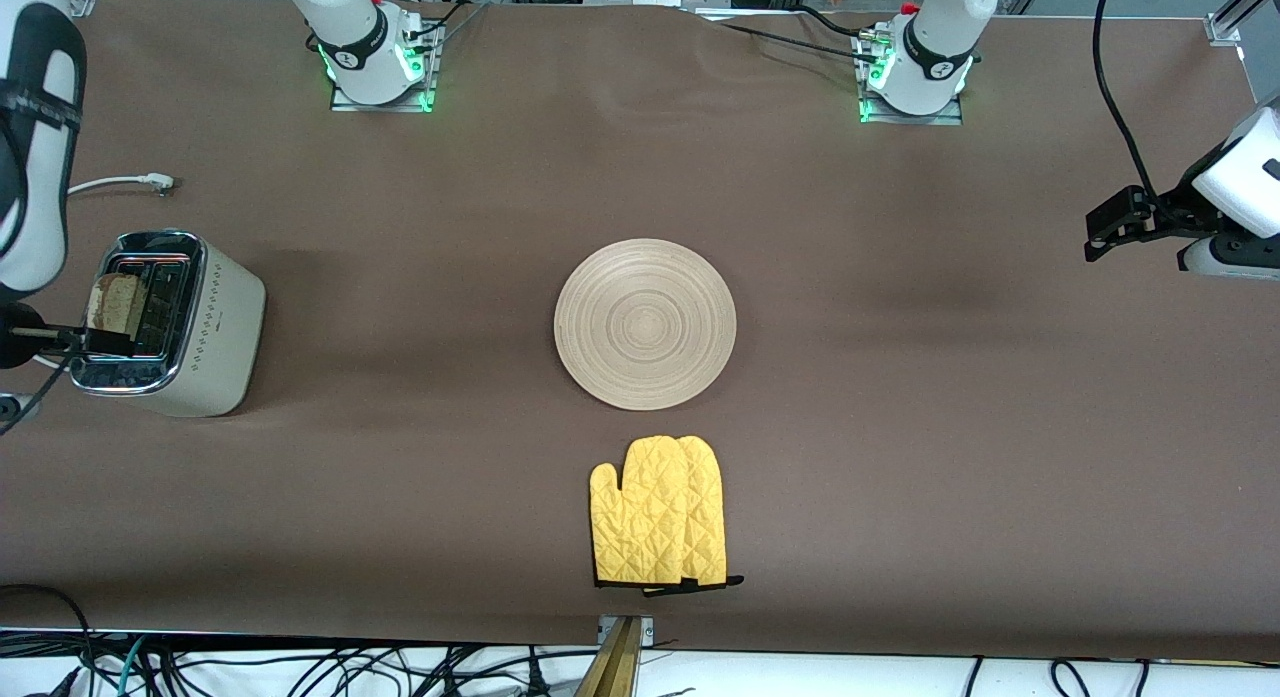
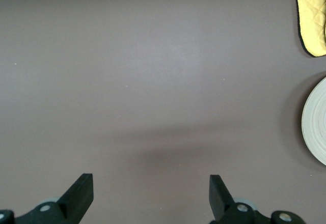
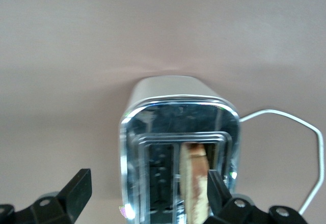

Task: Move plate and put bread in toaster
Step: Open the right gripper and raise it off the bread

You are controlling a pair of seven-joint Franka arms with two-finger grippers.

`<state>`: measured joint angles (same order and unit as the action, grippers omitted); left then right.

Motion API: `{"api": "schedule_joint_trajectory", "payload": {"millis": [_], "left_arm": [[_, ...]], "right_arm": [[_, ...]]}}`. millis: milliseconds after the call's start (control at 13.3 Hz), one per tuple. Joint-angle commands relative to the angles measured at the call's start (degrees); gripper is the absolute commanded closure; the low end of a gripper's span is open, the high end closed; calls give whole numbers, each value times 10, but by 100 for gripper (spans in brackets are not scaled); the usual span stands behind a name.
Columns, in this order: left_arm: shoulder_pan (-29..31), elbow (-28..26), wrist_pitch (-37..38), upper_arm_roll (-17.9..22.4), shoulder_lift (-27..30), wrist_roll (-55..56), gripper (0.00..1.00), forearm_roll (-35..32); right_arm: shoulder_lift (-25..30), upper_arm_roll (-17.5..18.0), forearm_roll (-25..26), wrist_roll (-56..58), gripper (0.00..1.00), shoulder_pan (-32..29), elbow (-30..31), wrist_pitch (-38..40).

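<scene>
From the front you see the right gripper [image 1: 85, 339] over the toaster [image 1: 170, 322], bread [image 1: 112, 302] standing in its slot. Left wrist: left gripper [image 2: 151, 193] spread, beside the plate [image 2: 317, 119]. Right wrist: jaws released around the bread [image 3: 195, 175].

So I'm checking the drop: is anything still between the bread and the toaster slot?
Nothing visible. The bread already stands in a slot of the toaster, its top edge sticking out. The right gripper is open above it, not holding it. The left gripper waits open over bare table.
</scene>
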<state>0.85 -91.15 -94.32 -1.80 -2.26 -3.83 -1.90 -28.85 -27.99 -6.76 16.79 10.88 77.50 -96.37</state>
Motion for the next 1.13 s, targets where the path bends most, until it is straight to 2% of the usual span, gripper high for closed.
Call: {"api": "schedule_joint_trajectory", "payload": {"millis": [0, 302, 528, 603, 679, 829, 905, 980, 1056], "left_arm": [[1, 1, 4, -2, 7, 5, 0, -6], [1, 1, 4, -2, 7, 5, 0, -6], [1, 1, 4, -2, 7, 5, 0, -6], [1, 1, 4, -2, 7, 5, 0, -6], [1, 1, 4, -2, 7, 5, 0, -6], [1, 1, 4, -2, 8, 4, 0, -6], [1, 1, 4, -2, 7, 4, 0, -6], [1, 1, 4, -2, 7, 5, 0, -6], [1, 1, 4, -2, 7, 5, 0, -6]], "right_arm": [[38, 11, -10, 3, 0, 45, -6, 26], [51, 21, -9, 0, 0, 104, -7, 27], [64, 35, -3, -6, 0, 122, -9, 34], [77, 56, 5, -11, 0, 122, -8, 29], [88, 78, 42, -24, 0, 119, -7, 22], [108, 156, 113, -79, 0, 88, 0, 3], [116, 193, 117, -123, 0, 60, 5, -6], [127, 212, 114, -161, 0, 44, 17, -8], [147, 216, 112, -178, 0, 36, 27, -7]]}}
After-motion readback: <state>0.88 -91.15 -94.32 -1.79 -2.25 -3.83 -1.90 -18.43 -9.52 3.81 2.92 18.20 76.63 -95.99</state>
